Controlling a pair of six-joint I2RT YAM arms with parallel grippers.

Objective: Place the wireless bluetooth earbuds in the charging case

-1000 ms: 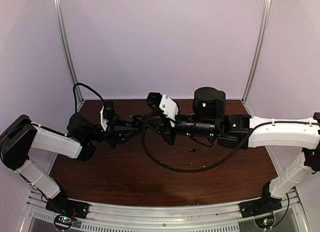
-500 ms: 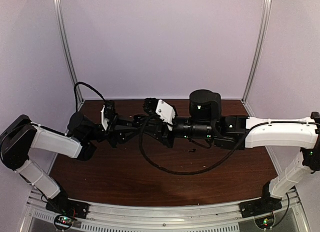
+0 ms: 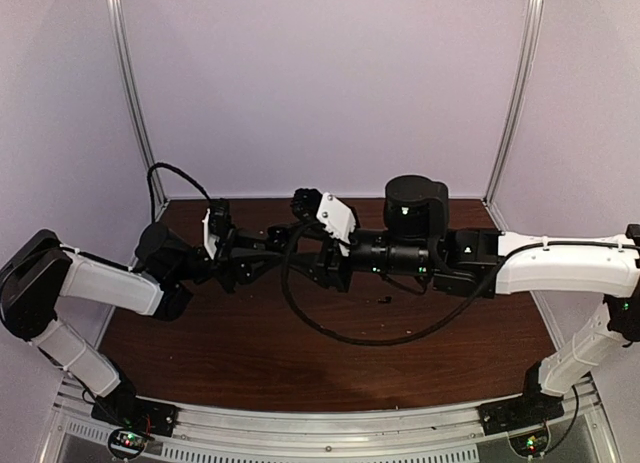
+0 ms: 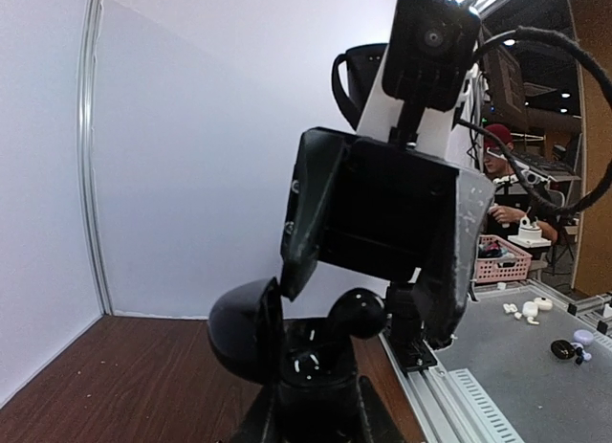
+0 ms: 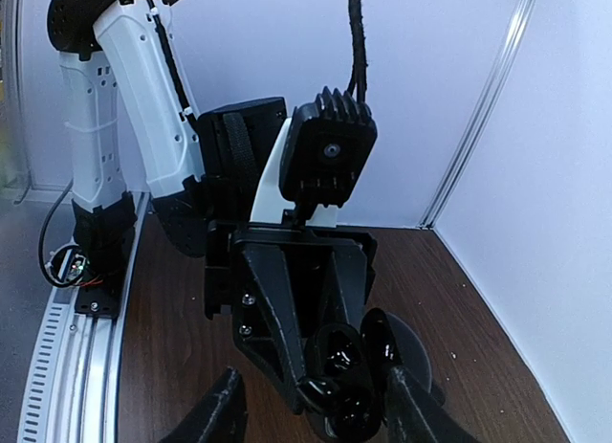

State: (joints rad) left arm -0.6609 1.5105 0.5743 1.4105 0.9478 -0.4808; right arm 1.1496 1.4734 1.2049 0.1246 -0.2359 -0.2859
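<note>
Our right fingers [image 5: 218,409] have just spread, apparently leaving an earbud [image 4: 356,312] seated in the charging case [image 4: 244,328] our left fingers [image 5: 273,309] clamp.

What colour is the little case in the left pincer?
The case is glossy black, clearest in the left wrist view.

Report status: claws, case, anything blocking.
Left claw shut on open case. Right claw open, astride it. One earbud at case mouth, seating unclear. No obstruction seen.
</note>
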